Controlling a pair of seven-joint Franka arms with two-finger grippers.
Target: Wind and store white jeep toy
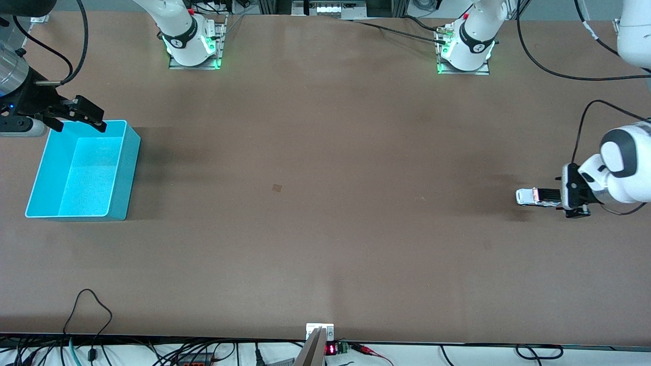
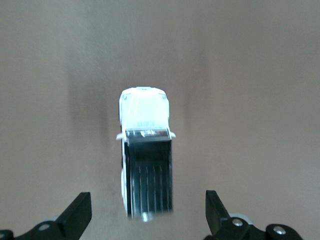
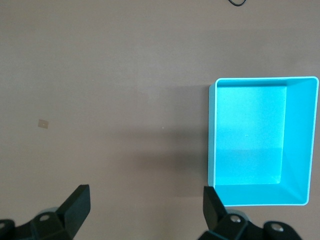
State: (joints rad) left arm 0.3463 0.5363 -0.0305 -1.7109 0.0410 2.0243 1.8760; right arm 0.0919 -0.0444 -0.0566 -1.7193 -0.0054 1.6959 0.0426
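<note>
Front view puts your white jeep toy (image 1: 536,197) on the counter (image 1: 325,203) at the left arm's end, well apart from the turquoise bin (image 1: 81,173) at the right arm's end. Your left arm bends in from the edge of that view, its wrist turned so the left pincer (image 1: 573,195) sits low at the jeep's black ribbed rear, lined up with the length of the car. In the left wrist view you see the jeep (image 2: 146,160) on its wheels, white hood pointing away from the camera, its rear end between the two black fingertips (image 2: 80,210). The fingers are spread wide, with a clear gap on each side of the car, so they touch nothing.

Your right arm waits at the bin's end of the counter. The right pincer (image 1: 84,119) hangs over the bin's rim on the side toward the robot bases. In the right wrist view its fingertips (image 3: 77,202) are spread apart and hold nothing, and the bin (image 3: 300,140) shows a bare turquoise floor.
</note>
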